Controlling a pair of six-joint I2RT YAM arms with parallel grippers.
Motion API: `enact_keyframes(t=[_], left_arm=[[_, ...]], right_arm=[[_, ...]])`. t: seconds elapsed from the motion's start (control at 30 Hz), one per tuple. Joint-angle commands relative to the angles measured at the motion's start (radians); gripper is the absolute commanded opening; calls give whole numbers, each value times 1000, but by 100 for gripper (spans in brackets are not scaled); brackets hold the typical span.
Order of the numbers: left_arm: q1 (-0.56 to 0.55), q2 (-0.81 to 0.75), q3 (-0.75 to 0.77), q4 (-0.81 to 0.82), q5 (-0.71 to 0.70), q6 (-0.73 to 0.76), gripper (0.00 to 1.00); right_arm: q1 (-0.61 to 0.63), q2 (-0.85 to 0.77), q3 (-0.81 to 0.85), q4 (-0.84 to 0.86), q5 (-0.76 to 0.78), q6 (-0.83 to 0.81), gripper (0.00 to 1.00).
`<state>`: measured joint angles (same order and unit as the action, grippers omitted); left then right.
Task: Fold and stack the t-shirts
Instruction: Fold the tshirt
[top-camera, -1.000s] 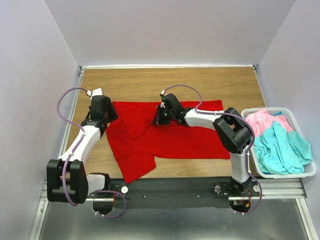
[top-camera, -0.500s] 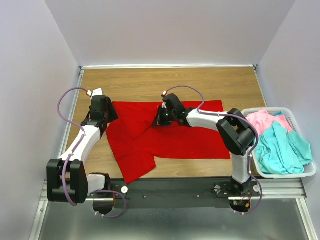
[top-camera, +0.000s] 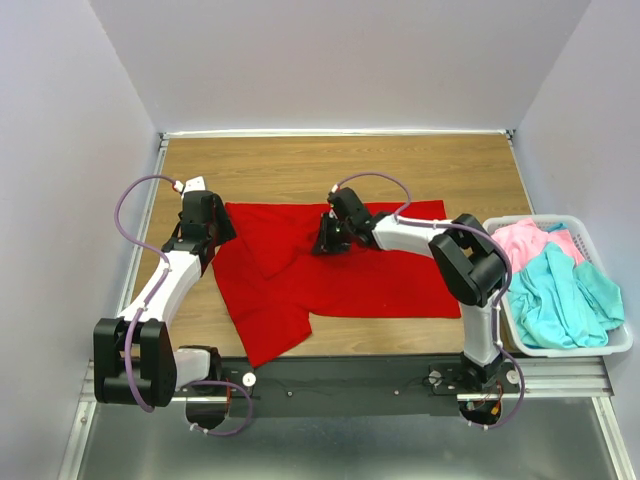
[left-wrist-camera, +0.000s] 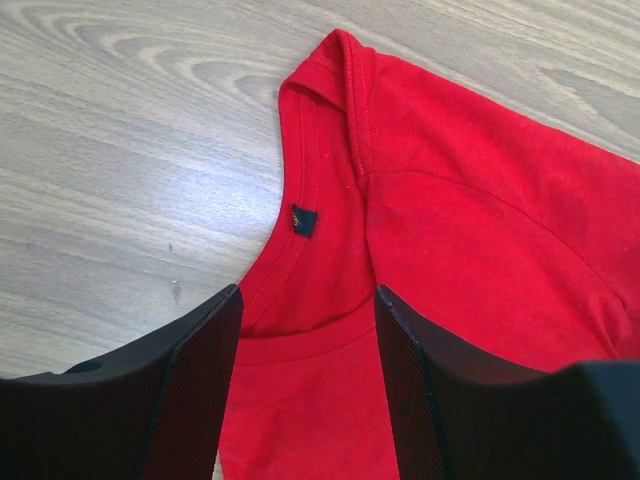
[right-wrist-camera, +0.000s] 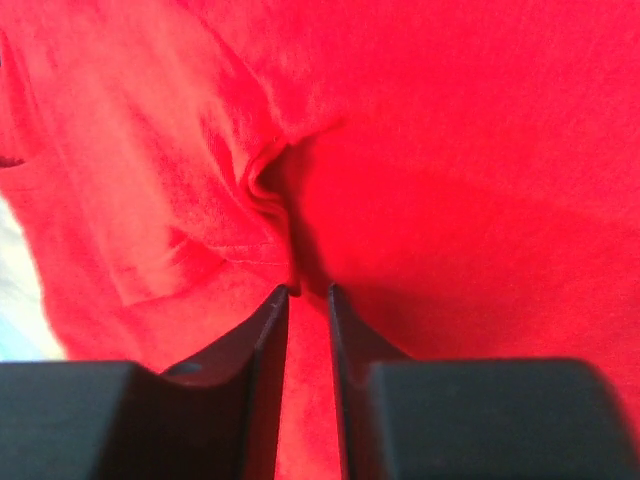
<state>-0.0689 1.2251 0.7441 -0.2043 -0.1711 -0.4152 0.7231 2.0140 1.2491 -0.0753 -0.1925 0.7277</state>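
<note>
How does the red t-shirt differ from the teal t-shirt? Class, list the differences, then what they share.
The red t-shirt lies on the table; the teal t-shirt sits in the white basket. The red one is spread mostly flat, the teal one crumpled. Both are plain, single-colour cloth.

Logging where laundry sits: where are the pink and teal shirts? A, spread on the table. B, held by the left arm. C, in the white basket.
C: the pink shirt and teal shirt lie bunched in the white basket; only the red shirt is on the table.
</note>
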Motion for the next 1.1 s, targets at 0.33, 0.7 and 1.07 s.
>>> enact_keyframes(t=[0.33,0.7,1.07], left_arm=[[-2,-62,28,-6,-88,-10,63],[0,-85,28,-9,-125,-19,63],[0,-87,26,-4,-114,-17,63]], right_arm=[[260,-18,210,-218,289,-408,41],[366,164,409,-218,251,-476,38],[369,246,464,-218,257,-485,38]])
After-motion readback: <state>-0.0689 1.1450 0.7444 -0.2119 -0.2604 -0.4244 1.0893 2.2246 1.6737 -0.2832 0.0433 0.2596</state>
